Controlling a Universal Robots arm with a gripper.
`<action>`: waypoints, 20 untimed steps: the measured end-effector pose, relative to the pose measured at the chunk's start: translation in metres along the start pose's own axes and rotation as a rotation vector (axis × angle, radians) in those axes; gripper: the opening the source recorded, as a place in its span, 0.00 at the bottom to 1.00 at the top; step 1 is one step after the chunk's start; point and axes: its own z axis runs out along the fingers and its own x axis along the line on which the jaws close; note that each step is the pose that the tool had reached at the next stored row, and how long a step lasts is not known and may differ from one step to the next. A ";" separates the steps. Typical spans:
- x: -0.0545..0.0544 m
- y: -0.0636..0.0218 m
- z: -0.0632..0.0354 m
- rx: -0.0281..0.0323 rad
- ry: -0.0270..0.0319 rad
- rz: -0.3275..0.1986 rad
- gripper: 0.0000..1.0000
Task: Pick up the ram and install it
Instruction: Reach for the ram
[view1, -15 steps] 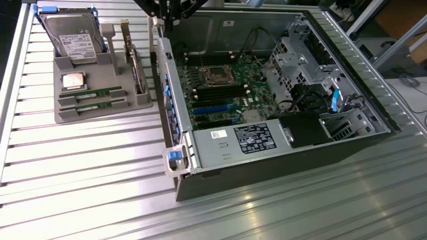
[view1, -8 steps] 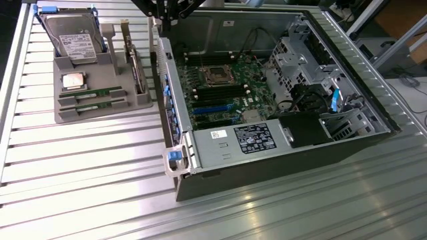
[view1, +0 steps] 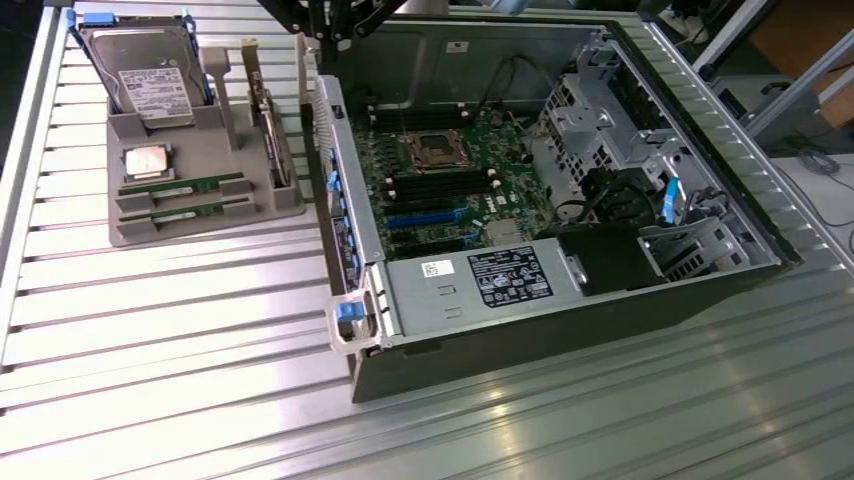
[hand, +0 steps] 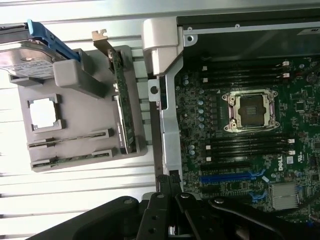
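Jaws pinched shut, empty, by the open metal computer case (hand: 170, 125); long thin green ram stick (hand: 70, 140) sits well apart in grey plastic tray (hand: 85, 115).

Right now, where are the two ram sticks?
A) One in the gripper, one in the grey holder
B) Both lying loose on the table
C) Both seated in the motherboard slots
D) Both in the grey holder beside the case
D: one ram stick and the second ram stick sit side by side in the grey holder, while the shut gripper carries nothing.
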 end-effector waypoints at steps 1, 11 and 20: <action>0.000 0.0000 0.0000 0.0000 0.0000 0.000 0.11; 0.007 -0.0006 -0.0002 0.0000 0.0000 0.000 0.11; 0.017 -0.0013 -0.0005 0.0000 0.0001 0.000 0.11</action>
